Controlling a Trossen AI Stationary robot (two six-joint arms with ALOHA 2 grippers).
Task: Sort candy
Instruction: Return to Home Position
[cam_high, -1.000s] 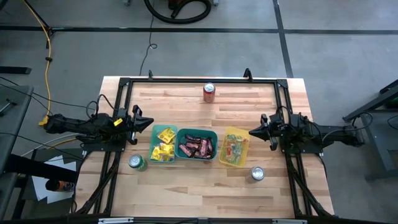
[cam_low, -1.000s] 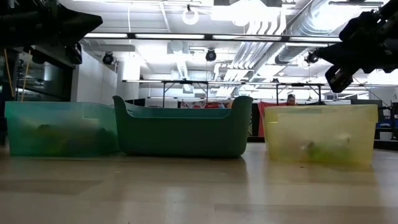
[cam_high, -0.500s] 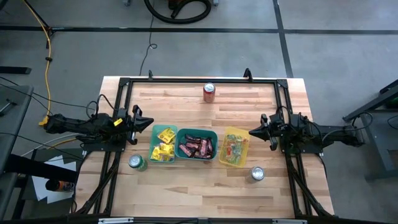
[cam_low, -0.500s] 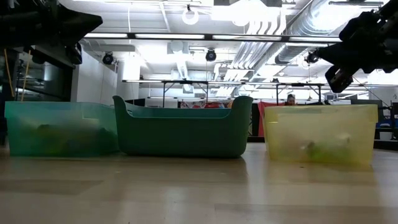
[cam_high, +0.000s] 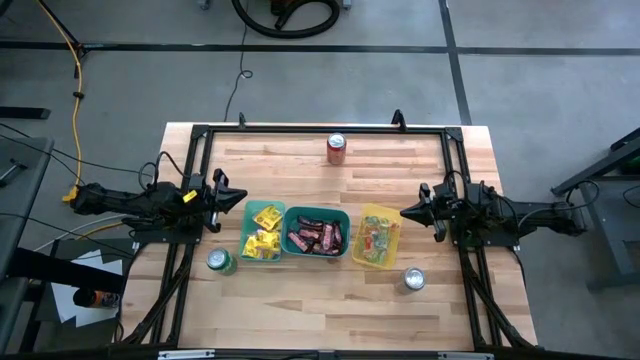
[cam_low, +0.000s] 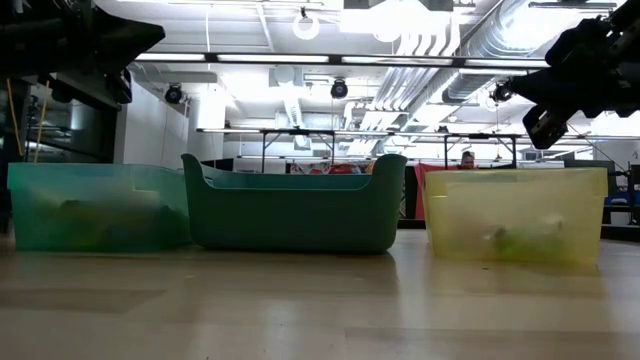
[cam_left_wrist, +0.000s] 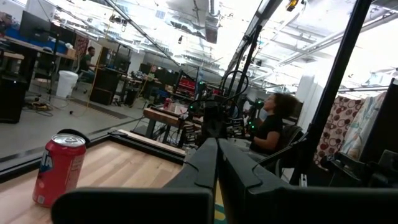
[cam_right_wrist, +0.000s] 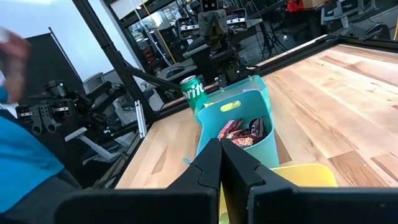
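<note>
See 3 bins side by side in a row, mid table (cam_high: 300, 320). All the candy sits in them.

- In the light teal bin (cam_low: 100, 205), at the L end: a heap of bright yellow packets (cam_high: 262, 232).
- In the dark teal bin (cam_low: 295, 215), in the middle: dark brown-red bars (cam_high: 315, 236).
- In the yellow bin (cam_low: 515, 210), at the R end: small green & red gummies (cam_high: 376, 240) in clear wraps.

Find the left gripper (cam_high: 242, 207) up off the wood, just beside the light teal bin's far L corner, pointing in at the row. Jaws pressed tight, tip to tip, w/ nothing between.

Find the right gripper (cam_high: 404, 212) up off the wood too, just beside the yellow bin on the R, pointing in. Jaws closed flat together, holding nothing.

Spot 3 cans, all upright:
- Red can (cam_high: 336, 148) near the far edge, well apart from the bins.
- Green can (cam_high: 220, 262) near the light teal bin's near L corner.
- Silver-top can (cam_high: 414, 279) near the yellow bin's near R corner.

Past the table, in the left wrist view, see a person (cam_left_wrist: 270, 124) sitting, in a dark top.
</note>
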